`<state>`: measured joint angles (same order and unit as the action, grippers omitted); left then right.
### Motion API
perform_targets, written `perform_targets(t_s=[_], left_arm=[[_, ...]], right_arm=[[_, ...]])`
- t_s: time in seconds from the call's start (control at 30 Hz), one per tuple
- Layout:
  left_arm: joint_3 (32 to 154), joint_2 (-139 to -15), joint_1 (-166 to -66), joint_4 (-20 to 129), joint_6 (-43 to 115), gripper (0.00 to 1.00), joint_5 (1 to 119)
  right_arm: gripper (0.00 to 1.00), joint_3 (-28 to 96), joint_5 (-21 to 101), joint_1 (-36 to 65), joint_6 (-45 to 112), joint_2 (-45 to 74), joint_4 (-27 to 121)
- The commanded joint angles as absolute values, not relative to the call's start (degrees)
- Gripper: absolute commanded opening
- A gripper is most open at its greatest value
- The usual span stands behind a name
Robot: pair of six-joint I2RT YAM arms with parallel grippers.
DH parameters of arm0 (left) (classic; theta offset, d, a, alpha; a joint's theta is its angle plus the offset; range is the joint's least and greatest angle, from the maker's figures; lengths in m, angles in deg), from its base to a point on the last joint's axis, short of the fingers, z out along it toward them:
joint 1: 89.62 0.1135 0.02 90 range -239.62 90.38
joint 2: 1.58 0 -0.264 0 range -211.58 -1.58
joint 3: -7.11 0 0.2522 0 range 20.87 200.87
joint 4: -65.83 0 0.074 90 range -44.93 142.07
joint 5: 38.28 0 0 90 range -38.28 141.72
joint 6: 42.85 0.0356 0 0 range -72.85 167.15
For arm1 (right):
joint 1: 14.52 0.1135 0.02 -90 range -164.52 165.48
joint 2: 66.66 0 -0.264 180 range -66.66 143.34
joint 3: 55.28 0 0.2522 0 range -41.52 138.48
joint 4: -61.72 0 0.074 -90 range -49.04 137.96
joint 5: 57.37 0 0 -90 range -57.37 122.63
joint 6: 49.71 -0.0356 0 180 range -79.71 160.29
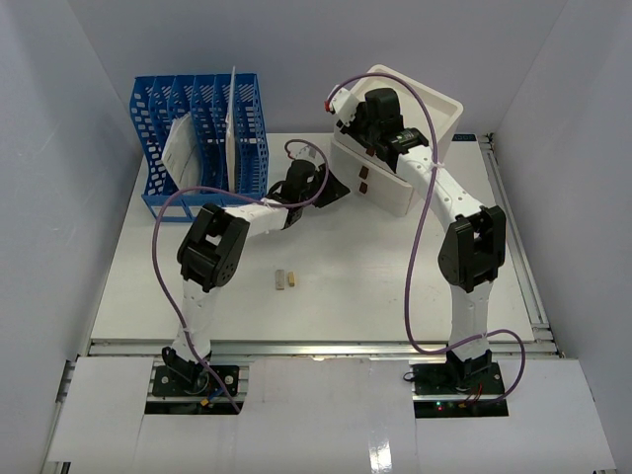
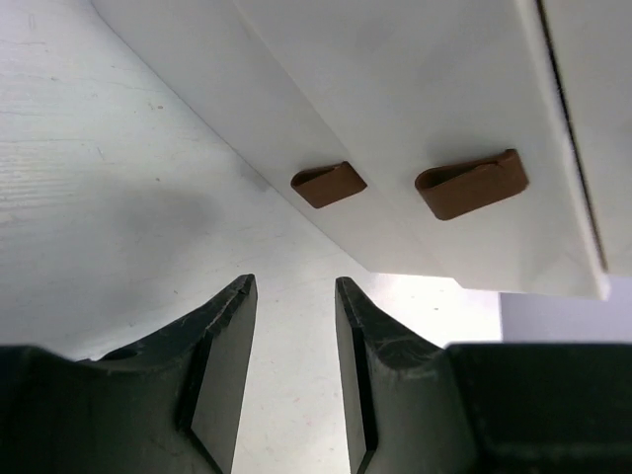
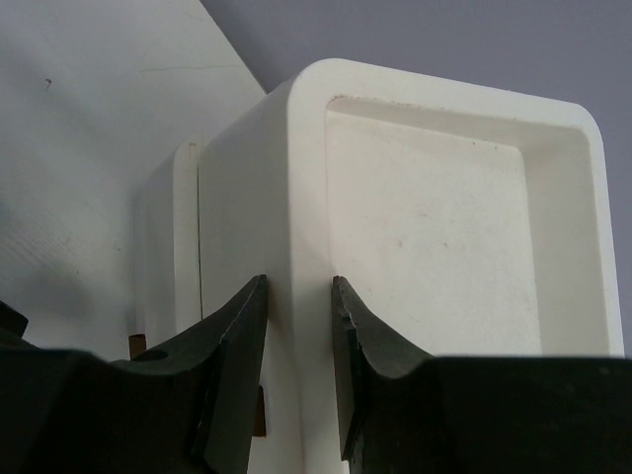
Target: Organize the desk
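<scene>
The white desk [image 1: 395, 286] carries a white drawer box [image 1: 392, 194] at the back right. My right gripper [image 1: 354, 126] is shut on the box's top rim wall [image 3: 296, 197], one finger outside and one inside the shallow top tray [image 3: 434, 217]. My left gripper [image 1: 336, 188] stands open just in front of the box's drawer fronts [image 2: 415, 89]. Its fingers [image 2: 293, 286] hold nothing and point at two brown handles [image 2: 329, 185], [image 2: 472, 185], a short gap away.
A blue slotted file rack [image 1: 197, 133] with papers stands at the back left, close to the left arm's elbow. Two small tan blocks [image 1: 284, 280] lie near the desk's middle. A metal rail [image 1: 316, 348] runs along the near edge.
</scene>
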<state>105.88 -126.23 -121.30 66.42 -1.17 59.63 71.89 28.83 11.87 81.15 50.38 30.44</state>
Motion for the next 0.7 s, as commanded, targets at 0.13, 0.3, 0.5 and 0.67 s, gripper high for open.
perform_targets(t_s=[0.13, 0.3, 0.5, 0.67], left_arm=[[114.86, -126.6, -120.39, 74.83, -6.01, 0.47, 69.81], [127.19, -134.91, -120.35, 71.72, -6.53, 0.47, 72.62], [125.72, -134.85, -120.31, 74.62, -5.85, 0.48, 72.88], [114.18, -129.35, -120.03, 80.6, -3.93, 0.48, 71.68]], right_arm=[[0.21, 69.63, 31.49, 13.17, 77.56, 50.49, 20.91], [0.21, 69.57, 30.76, 13.17, 78.02, 50.04, 20.54], [0.21, 69.75, 30.43, 13.08, 78.08, 49.78, 20.19], [0.21, 70.23, 30.47, 13.08, 77.65, 49.84, 20.19]])
